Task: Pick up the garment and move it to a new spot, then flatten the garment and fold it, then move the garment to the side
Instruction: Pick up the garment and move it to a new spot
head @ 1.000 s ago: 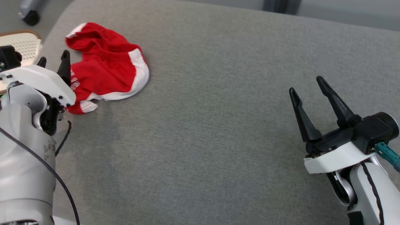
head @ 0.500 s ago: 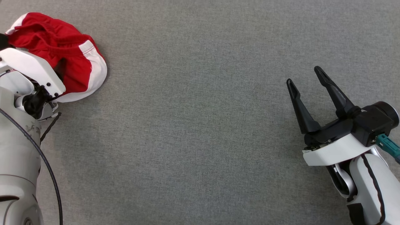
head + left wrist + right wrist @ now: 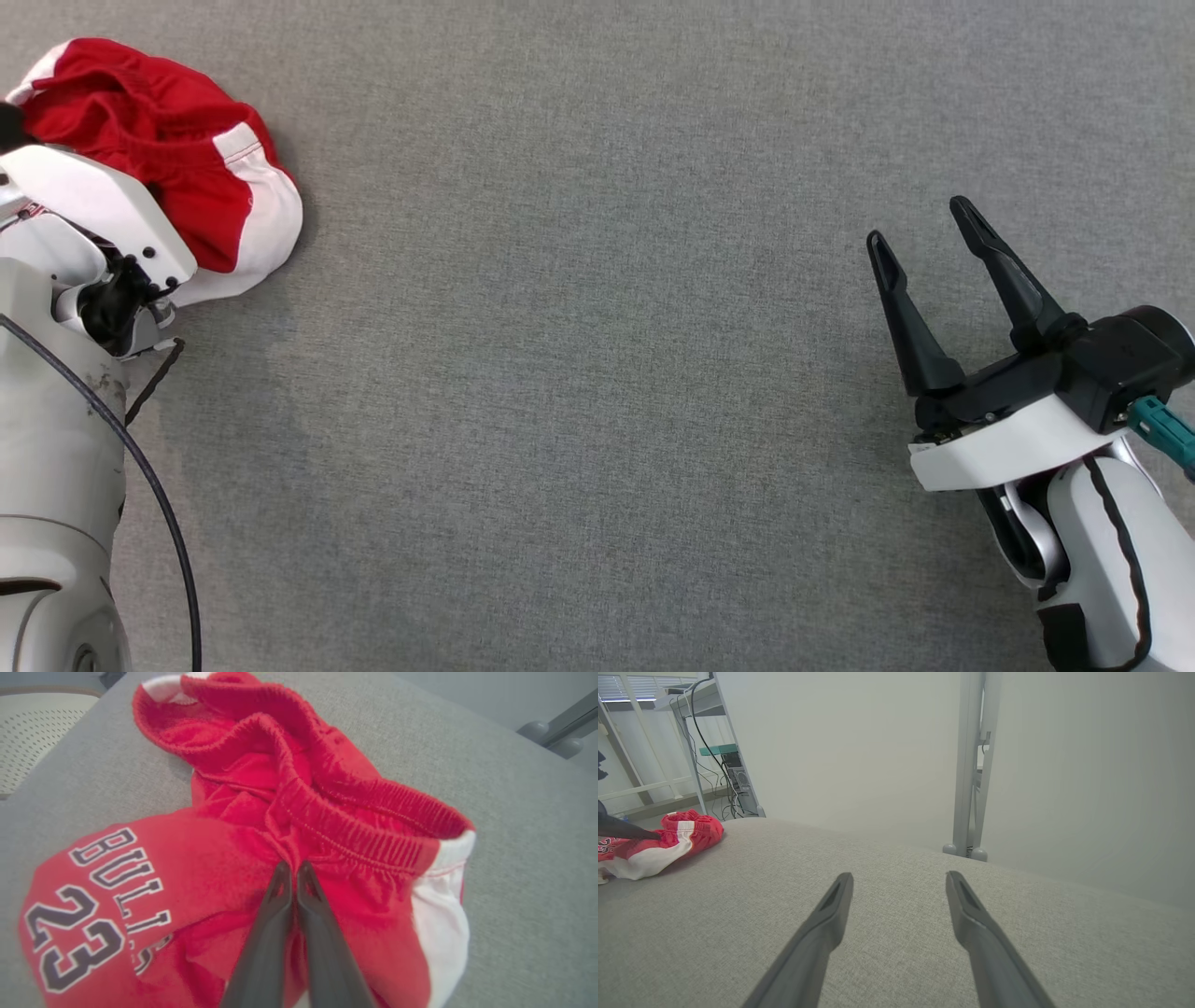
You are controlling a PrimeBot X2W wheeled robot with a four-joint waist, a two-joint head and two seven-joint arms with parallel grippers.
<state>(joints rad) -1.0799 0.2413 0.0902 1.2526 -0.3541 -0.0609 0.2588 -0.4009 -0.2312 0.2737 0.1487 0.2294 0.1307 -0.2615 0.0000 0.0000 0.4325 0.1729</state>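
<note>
**Left grip just closed on the shorts: pick is on**

Left gripper [image 3: 290, 870]: the fingers were spread a second ago and are now pressed together. The tips are sunk in a pucker of red fabric just below the waistband [image 3: 355, 835], so it looks like a pinch on a fold of the garment [image 3: 201, 858].

The garment is a crumpled pair of red shorts lying at the far left of the grey surface [image 3: 597, 373], not lifted yet. Its white side panel [image 3: 271, 215] sits slightly tighter than half a second back, consistent with fabric drawn into the pinch. The bigger shift against the oldest picture is head camera motion, not the cloth.

Right gripper [image 3: 920, 226]: fingers wide apart, holding nothing, well away at the right, unchanged.

Step one's grasp looks done. Next comes the lift and carry toward the open middle. The risk is a single thin fold slipping out.
</note>
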